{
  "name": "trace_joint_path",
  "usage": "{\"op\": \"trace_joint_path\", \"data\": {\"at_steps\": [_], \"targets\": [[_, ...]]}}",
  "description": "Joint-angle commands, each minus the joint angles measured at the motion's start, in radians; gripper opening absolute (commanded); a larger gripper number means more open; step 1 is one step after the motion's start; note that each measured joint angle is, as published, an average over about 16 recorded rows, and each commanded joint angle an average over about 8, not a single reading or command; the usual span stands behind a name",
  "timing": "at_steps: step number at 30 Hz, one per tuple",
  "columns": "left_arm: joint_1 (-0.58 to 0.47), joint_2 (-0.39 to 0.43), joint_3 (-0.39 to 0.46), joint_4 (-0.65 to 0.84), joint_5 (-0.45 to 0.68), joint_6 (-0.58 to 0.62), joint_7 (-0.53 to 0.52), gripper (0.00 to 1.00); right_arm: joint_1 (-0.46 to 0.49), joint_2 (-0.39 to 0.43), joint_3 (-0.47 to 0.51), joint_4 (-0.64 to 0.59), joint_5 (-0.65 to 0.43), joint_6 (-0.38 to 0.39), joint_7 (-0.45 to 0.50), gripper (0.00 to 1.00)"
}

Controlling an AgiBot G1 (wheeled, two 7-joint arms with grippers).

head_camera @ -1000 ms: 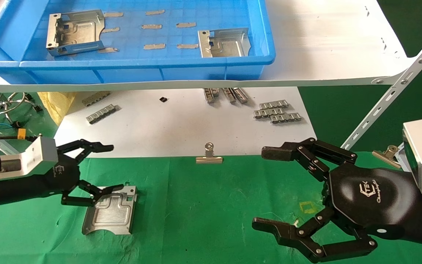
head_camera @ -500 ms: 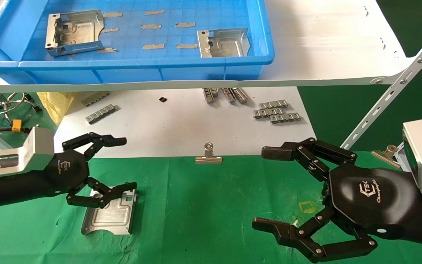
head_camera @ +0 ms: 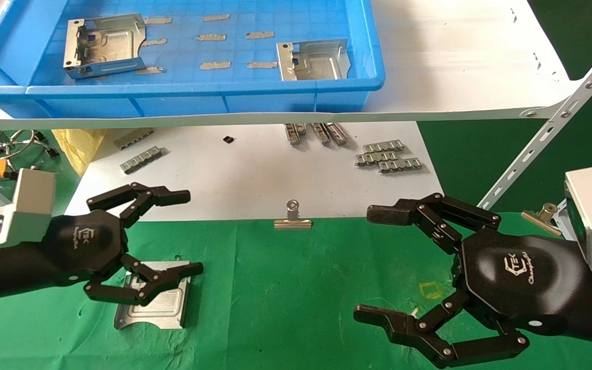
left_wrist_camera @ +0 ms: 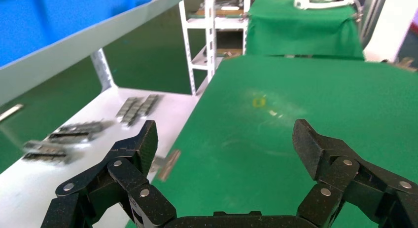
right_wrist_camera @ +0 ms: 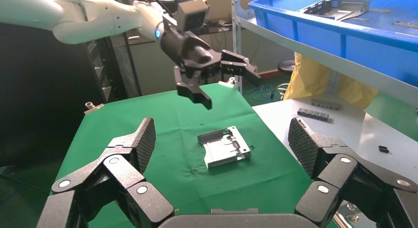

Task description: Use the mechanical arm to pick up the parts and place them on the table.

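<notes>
One silver part [head_camera: 154, 303] lies flat on the green table [head_camera: 301, 288]. It also shows in the right wrist view [right_wrist_camera: 224, 148]. My left gripper [head_camera: 192, 231] is open and empty. It hangs above the part, with its lower fingers [head_camera: 172, 272] over the part's far edge. In the right wrist view the left gripper [right_wrist_camera: 212, 75] is clearly off the cloth. Green cloth, a binder clip and a bit of the white board show between the fingers of the left gripper [left_wrist_camera: 226, 139] in its own wrist view. Two more parts [head_camera: 106, 46] [head_camera: 314, 59] lie in the blue bin [head_camera: 198, 87]. My right gripper [head_camera: 368, 263] is open and empty at the right, also in its own wrist view [right_wrist_camera: 223, 132].
The blue bin stands on a white shelf board [head_camera: 455, 77] above a lower white board [head_camera: 250, 174] with grey ridged strips [head_camera: 388, 156]. Binder clips [head_camera: 293, 216] [head_camera: 540, 215] sit at the cloth's far edge. A slotted metal strut [head_camera: 548, 133] rises at the right.
My left gripper has swung its open fingers to the right and drawn its wrist to the left above the part. The part lies where it was. The right arm has not moved.
</notes>
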Motion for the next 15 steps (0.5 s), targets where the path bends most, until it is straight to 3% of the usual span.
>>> {"op": "trace_joint_path", "data": {"at_steps": [1,15], "targets": [[0.018,-0.008,-0.019,-0.042,-0.008,-0.003,-0.031,1.0,0.0,0.0,0.0,0.0,0.0,0.0,0.0,1.0],[0.148,-0.066,-0.151,-0.339,-0.061,-0.026,-0.249,1.0,0.0,0.0,0.0,0.0,0.0,0.0,0.0,1.0]]}}
